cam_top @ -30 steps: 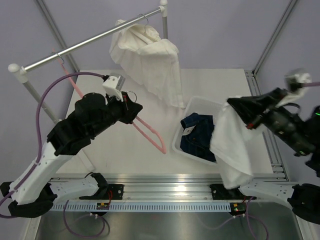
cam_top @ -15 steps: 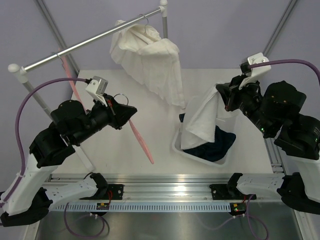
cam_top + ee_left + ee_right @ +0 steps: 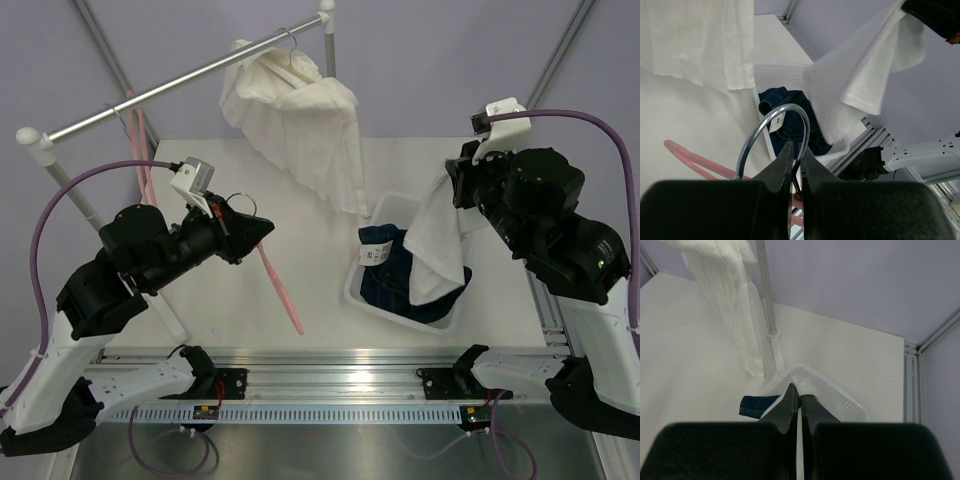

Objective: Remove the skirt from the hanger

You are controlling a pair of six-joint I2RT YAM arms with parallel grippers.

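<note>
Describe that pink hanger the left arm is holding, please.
The pink hanger looks like slim, smooth plastic, with a shiny metal hook curving up from its top. It is bare, with no garment on it. The left claw is shut on the wire at the base of the hook. The pink body slants down from there over the white table; whether its lower end touches the table is unclear. The white skirt hangs apart from it, in the right claw.
</note>
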